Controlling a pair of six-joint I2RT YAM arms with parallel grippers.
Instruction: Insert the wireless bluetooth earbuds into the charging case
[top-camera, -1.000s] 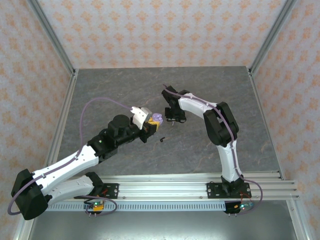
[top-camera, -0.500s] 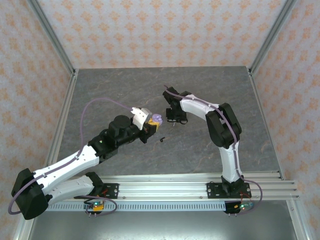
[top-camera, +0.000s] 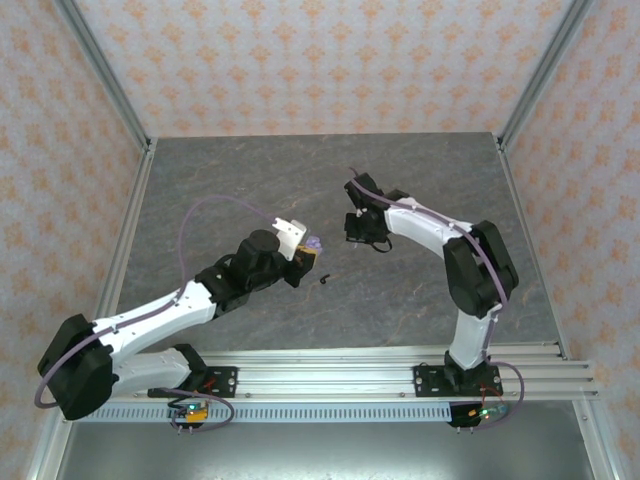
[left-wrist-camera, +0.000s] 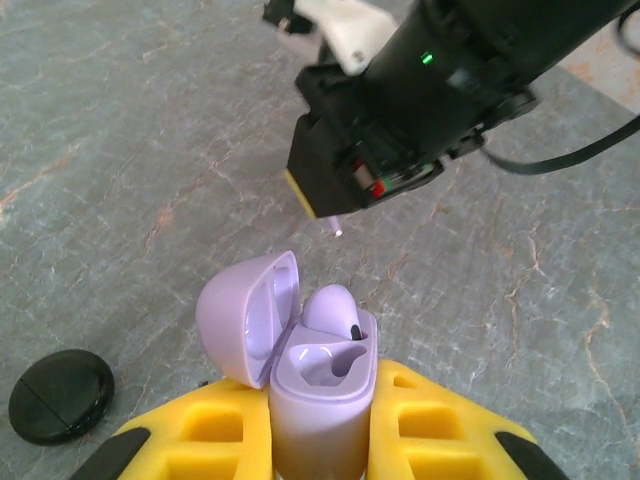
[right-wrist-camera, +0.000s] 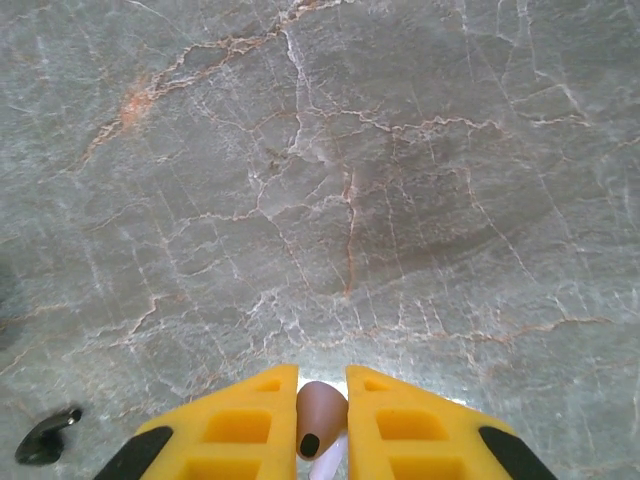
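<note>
**Hands, cases and earbuds at mid-task.** The bench (right-wrist-camera: 400, 150) was surfaced in a grey, stone-like material crossed by pale and rust-coloured veins. A glossy lavender case (left-wrist-camera: 290, 350), rounded and hinged open, was clenched upright between the ribbed yellow fingers (left-wrist-camera: 430, 420) of the left hand (left-wrist-camera: 320, 400). One smooth lavender earbud (left-wrist-camera: 330, 305) was seated in a well of that case. A second earbud (right-wrist-camera: 320, 415), brownish at its tip, was pinched in the right hand (right-wrist-camera: 322, 385); its pale stem was seen projecting below that hand in the left wrist view. A flat, round black case (left-wrist-camera: 60, 395) lay closed on the bench beside the lavender case. A tiny black earbud (top-camera: 325, 279) lay loose on the bench near the left hand. From above, the left arm was seen extended diagonally toward the bench centre. The right arm was bent at the elbow, its hand pointed downward, near the open case but apart from it.
</note>
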